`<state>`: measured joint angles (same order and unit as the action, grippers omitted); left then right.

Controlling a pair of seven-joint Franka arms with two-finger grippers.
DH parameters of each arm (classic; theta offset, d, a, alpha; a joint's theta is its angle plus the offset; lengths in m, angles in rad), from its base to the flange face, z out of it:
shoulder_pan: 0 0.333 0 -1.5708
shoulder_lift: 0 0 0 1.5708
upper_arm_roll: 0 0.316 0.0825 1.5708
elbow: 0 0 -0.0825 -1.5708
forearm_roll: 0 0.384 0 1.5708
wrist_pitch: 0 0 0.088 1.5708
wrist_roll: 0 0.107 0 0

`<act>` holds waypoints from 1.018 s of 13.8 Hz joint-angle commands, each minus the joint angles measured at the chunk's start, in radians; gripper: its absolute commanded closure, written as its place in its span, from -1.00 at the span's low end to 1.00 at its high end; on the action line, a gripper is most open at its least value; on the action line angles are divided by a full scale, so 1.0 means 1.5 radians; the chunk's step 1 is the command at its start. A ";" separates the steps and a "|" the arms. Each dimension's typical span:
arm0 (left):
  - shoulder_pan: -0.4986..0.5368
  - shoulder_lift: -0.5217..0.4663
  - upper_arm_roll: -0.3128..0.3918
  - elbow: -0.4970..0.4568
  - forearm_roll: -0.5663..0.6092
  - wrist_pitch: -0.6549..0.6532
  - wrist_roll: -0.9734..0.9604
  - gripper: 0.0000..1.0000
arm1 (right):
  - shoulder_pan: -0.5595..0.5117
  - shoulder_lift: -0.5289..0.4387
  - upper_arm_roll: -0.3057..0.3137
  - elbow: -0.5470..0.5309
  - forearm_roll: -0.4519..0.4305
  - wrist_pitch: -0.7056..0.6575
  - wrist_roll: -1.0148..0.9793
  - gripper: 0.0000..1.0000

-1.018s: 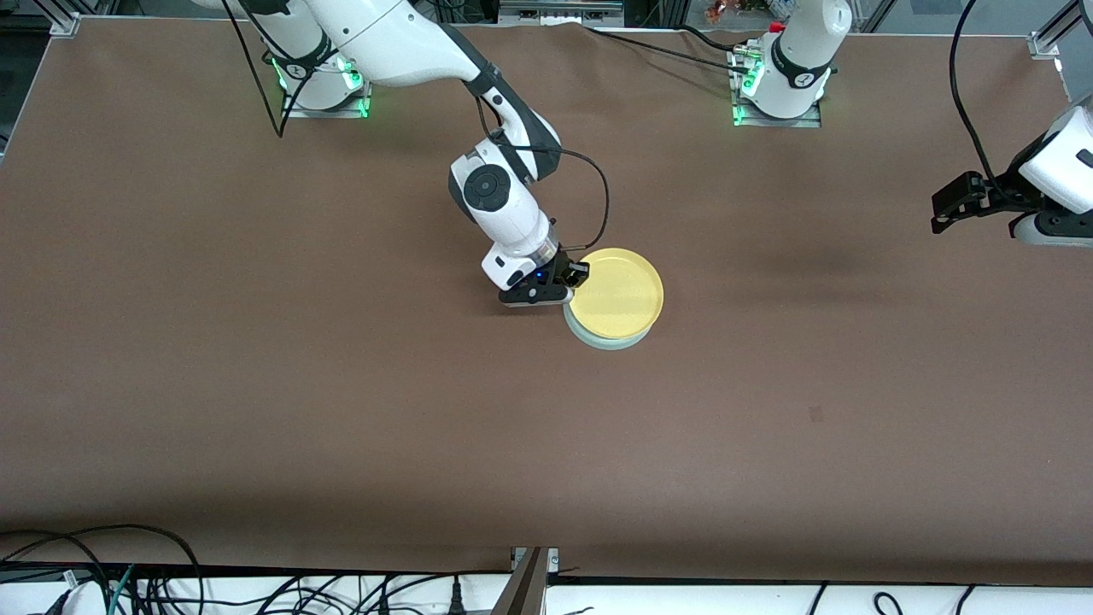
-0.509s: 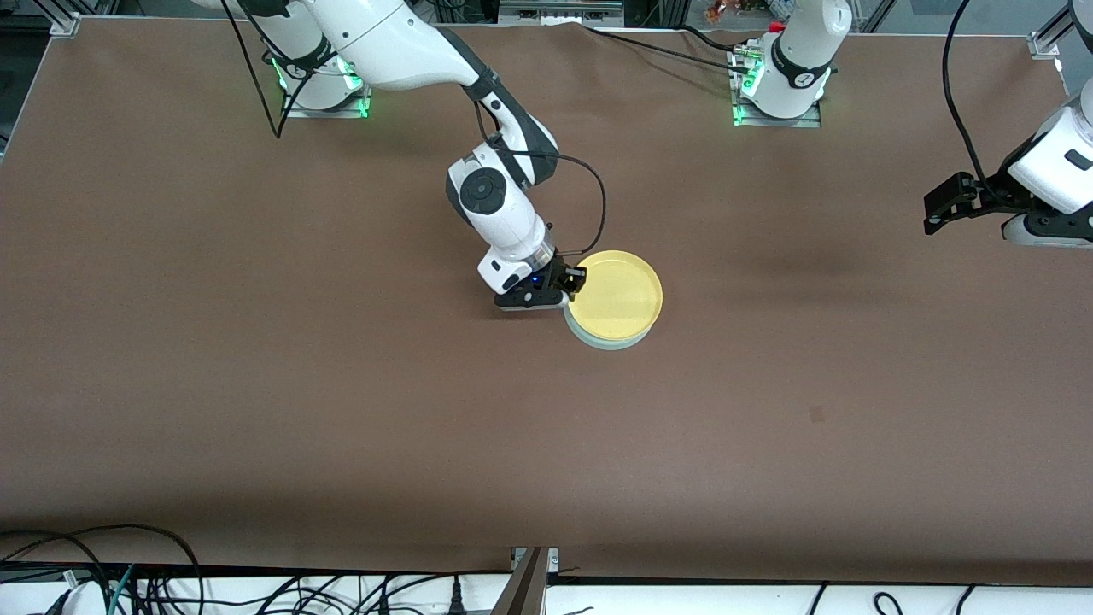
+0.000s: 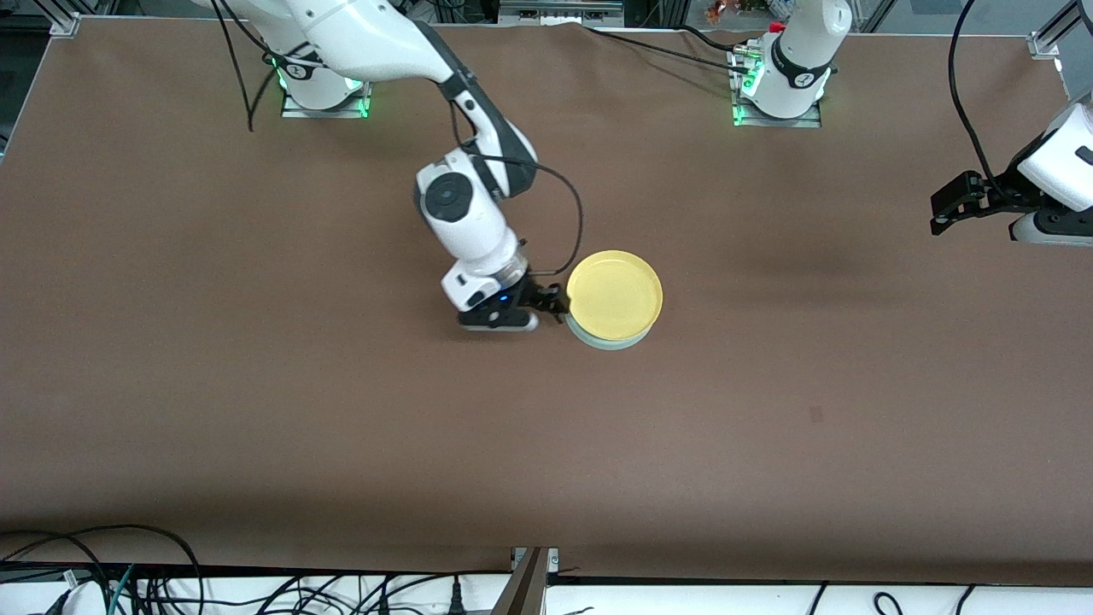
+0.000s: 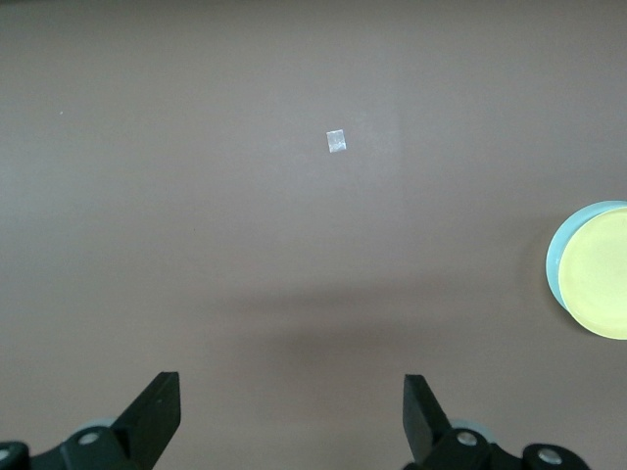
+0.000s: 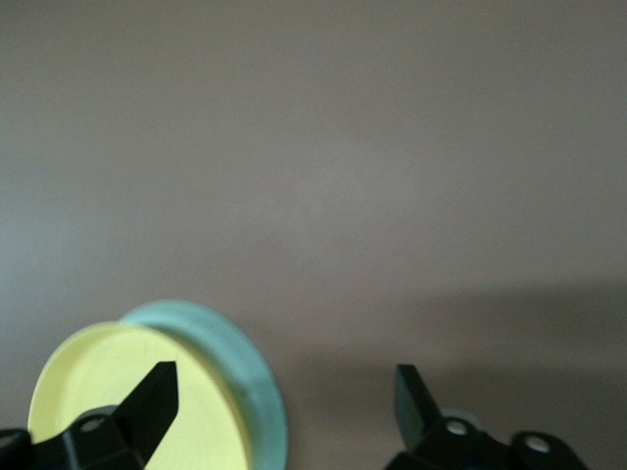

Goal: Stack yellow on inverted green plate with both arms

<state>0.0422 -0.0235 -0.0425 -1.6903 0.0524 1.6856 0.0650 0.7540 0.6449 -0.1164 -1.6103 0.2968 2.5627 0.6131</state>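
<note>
The yellow plate rests on the pale green plate near the middle of the table; only the green rim shows under it. My right gripper is open and empty, just beside the stack on the side toward the right arm's end of the table. In the right wrist view the yellow plate and green rim lie by one fingertip. My left gripper is open and empty, held up over the left arm's end of the table; the stack shows in its view's edge.
A small pale mark lies on the brown table, nearer the front camera than the stack; it also shows in the left wrist view. Cables run along the table's front edge.
My right gripper has let go of the yellow plate's rim and drawn back from the stack toward the right arm's end. The left arm has barely shifted.
</note>
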 commanded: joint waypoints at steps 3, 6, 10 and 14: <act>0.005 -0.007 -0.005 0.013 -0.008 -0.017 0.013 -1.00 | 0.000 -0.172 -0.116 -0.016 -0.004 -0.238 -0.056 -1.00; -0.004 -0.014 -0.018 0.014 -0.008 -0.041 0.010 -1.00 | 0.000 -0.266 -0.209 -0.017 -0.005 -0.409 -0.153 -1.00; -0.004 -0.014 -0.035 0.015 0.008 -0.045 0.010 -1.00 | 0.000 -0.333 -0.308 -0.013 -0.009 -0.523 -0.268 -1.00; -0.003 -0.012 -0.037 0.015 0.008 -0.045 0.011 -1.00 | -0.187 -0.357 -0.143 0.025 -0.111 -0.606 -0.280 -1.00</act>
<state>0.0372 -0.0354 -0.0963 -1.6788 0.0527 1.6390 0.0651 0.6242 0.1246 -0.4860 -1.5977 0.1732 1.7076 0.2135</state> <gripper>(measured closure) 0.000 0.000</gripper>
